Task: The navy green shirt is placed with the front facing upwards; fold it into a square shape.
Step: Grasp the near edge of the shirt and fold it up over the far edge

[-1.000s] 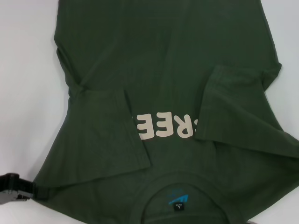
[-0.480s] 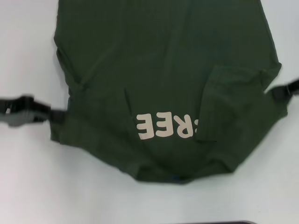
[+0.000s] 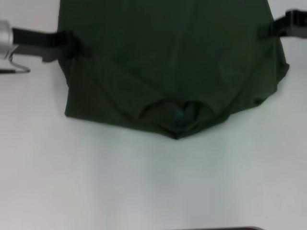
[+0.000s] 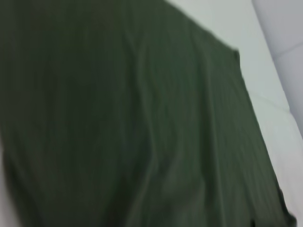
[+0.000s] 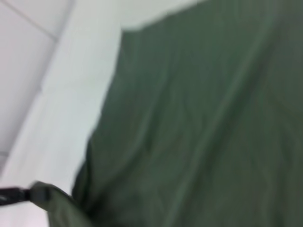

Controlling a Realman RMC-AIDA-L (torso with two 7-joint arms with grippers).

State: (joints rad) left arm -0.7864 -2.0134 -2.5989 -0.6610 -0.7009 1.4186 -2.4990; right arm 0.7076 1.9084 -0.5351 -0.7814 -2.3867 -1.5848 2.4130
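Shirt (image 3: 168, 57) doubled over, collar at near fold | left gripper (image 3: 67, 43), right gripper (image 3: 268, 29) pinching its side edges

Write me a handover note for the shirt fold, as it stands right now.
Left gripper: at the shirt's left edge, appears shut on the cloth.
Right gripper: at the right edge, likewise appears shut on the cloth.
Shirt: on the white table, collar end folded over away from the robot; the collar sits at the near fold and the chest lettering is covered.
Done: sleeves look tucked in, and the lengthwise fold is under way.
Left: lay the carried layer flat, let go, square up the uneven near edge. The far end of the shirt is out of the head view, so check it.
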